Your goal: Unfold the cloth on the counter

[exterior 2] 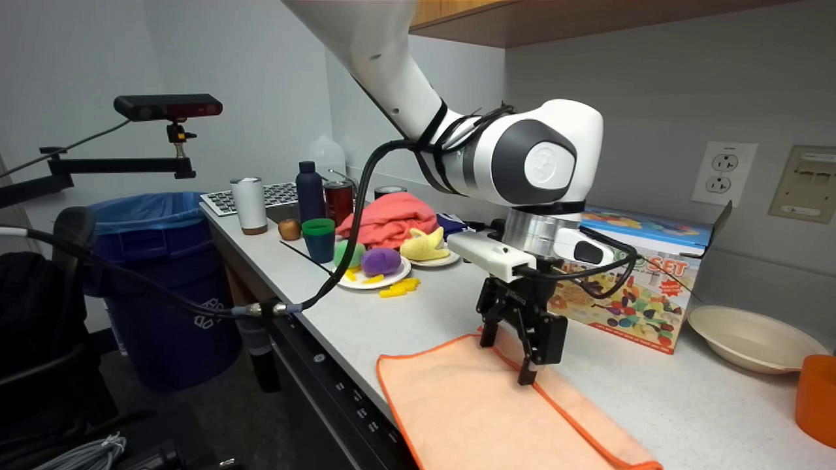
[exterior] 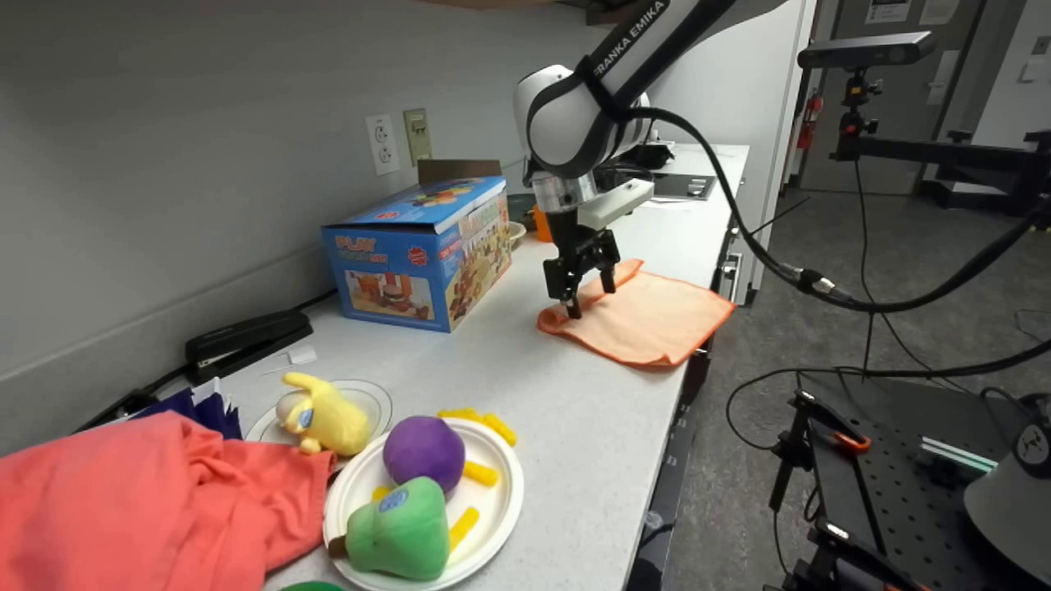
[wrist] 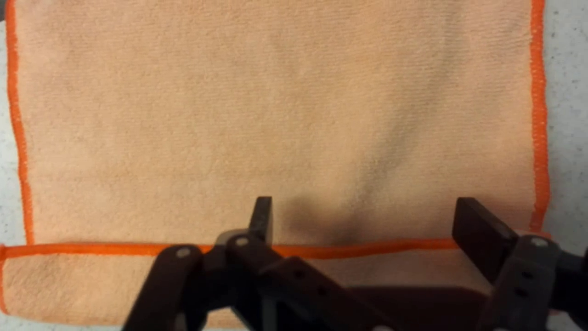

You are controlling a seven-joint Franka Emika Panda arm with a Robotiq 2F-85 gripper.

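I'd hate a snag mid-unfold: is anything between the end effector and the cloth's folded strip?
Nothing visible: in the wrist view the open end effector is right at the folded strip of the cloth, with no other object between them. Whether they touch, I can't tell.

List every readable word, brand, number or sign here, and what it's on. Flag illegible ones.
"FRANKA EMIKA": arm
"PLAY": toy box, blue face; word below blurred
"SET": toy box, pale face; rest of title unreadable
Recycling arrows: blue bin
Too small or blurred: other toy box print; green plush and yellow plush labels; gripper lettering; black panel markings; door sheets; switch plate labels
No legible numbers.
Wrist view: no text.
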